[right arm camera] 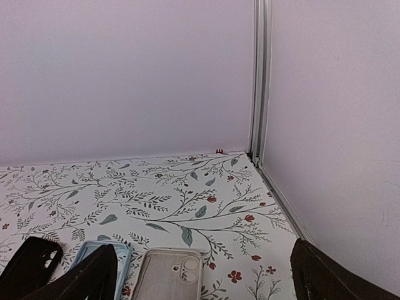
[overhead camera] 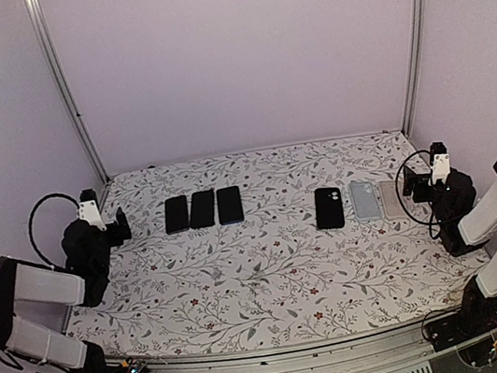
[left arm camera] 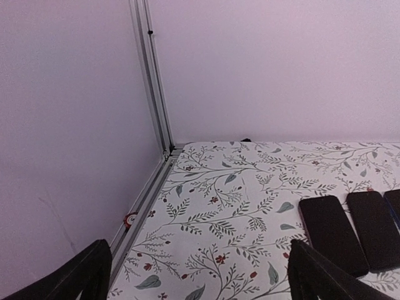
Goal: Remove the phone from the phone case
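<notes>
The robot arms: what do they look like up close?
The left arm and right arm have pale grey shells between black joints. A black cable loops near each wrist, beside a small white block. The end effector fingers are black.

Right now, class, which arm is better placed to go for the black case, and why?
The right arm, probably. Its open jaws sit at the end of the row of cases, two over from the black case. The left arm is beside the three phones, farther off.

The left gripper (left arm camera: 197,249) is hanging wide open over the floral cloth (left arm camera: 225,187); dark phones (left arm camera: 331,234) are lying side by side just ahead of its right finger (left arm camera: 312,275).
</notes>
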Motion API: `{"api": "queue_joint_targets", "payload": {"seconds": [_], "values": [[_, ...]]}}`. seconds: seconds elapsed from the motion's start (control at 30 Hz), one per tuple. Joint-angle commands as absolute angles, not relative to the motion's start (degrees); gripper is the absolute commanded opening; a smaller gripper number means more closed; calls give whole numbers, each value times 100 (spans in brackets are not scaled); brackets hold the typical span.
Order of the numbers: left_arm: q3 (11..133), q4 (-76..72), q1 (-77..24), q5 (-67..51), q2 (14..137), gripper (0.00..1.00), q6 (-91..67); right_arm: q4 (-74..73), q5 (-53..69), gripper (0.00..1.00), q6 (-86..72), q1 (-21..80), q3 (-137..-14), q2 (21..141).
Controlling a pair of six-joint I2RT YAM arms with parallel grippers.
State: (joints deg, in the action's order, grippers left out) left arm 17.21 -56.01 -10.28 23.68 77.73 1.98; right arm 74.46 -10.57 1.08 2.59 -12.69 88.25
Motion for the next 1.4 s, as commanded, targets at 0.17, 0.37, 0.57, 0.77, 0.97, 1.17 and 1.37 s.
{"api": "queue_joint_targets", "payload": {"seconds": [0.17, 0.37, 0.57, 0.77, 0.97, 1.17, 1.37], "values": [[1107, -8226, -890, 2621, 8796, 99, 567, 7655, -1001, 99, 132, 231, -1298, 8859], [1244, -7843, -738, 2371, 8754, 99, 386, 7655, -1001, 99, 135, 229, -1297, 8866], [1140, -8263, -559, 1936, 9144, 99, 364, 7664, -1002, 99, 132, 231, -1295, 8864], [1296, -7738, -468, 1685, 8981, 99, 252, 7664, -1002, 99, 133, 234, -1301, 8868], [1275, -7925, -467, 1672, 9047, 99, 280, 7664, -1002, 99, 140, 231, -1302, 8877], [1274, -7901, -466, 1673, 9044, 99, 281, 7664, -995, 99, 136, 235, -1301, 8876], [1292, -7880, -453, 1645, 9045, 99, 267, 7647, -993, 99, 132, 230, -1311, 8882]]}}
